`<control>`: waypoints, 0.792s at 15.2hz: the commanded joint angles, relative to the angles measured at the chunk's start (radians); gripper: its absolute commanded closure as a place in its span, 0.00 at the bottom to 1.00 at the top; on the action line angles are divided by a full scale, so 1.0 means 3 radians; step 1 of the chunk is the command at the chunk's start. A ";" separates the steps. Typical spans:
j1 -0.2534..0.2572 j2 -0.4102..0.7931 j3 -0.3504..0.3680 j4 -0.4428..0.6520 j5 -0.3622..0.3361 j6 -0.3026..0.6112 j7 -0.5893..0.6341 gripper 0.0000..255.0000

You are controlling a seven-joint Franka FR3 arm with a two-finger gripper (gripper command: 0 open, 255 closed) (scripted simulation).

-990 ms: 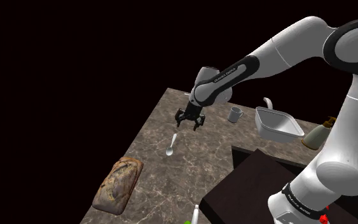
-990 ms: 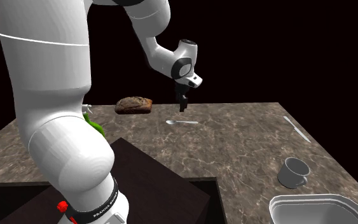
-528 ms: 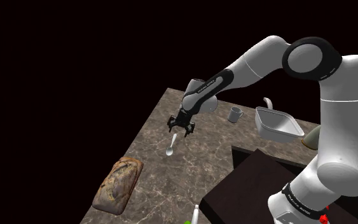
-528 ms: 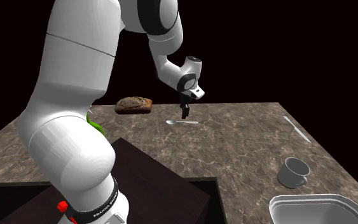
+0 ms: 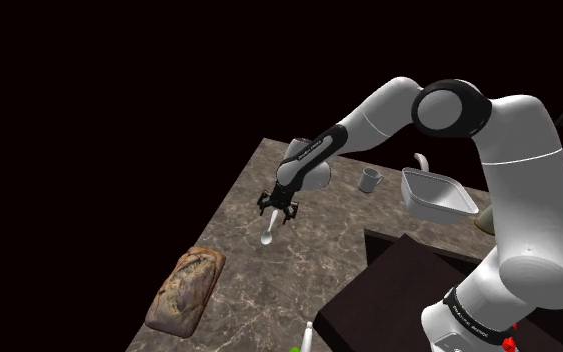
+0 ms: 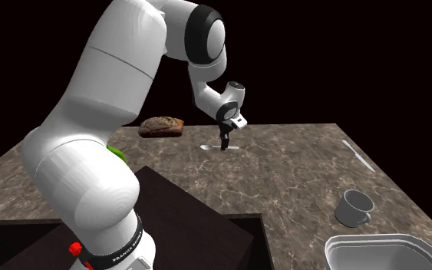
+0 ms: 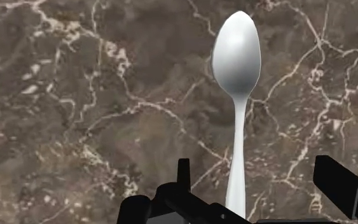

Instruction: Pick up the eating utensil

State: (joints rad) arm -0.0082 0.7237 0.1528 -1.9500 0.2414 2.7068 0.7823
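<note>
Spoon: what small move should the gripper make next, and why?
Probably close on the handle. The spoon lies flat on the counter, its handle between the open fingers of the gripper, touching neither; the second exterior view shows the gripper low at the counter.

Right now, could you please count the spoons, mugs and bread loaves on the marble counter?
Spoon: 1
Mug: 1
Bread loaf: 1
Total: 3
</note>
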 commanded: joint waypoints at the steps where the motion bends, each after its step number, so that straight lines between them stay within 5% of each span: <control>1: -0.0006 0.0083 0.0002 0.0033 0.0002 0.0049 -0.0018 0.00; 4: -0.0005 0.0151 0.0003 0.0063 0.0002 0.0087 -0.0029 0.00; 5: -0.0007 0.0149 0.0004 0.0059 0.0003 0.0089 -0.0030 1.00; 12: -0.0010 0.0138 0.0003 0.0054 0.0003 0.0082 -0.0031 1.00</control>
State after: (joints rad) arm -0.0129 0.7635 0.1510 -1.9351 0.2420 2.7285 0.7732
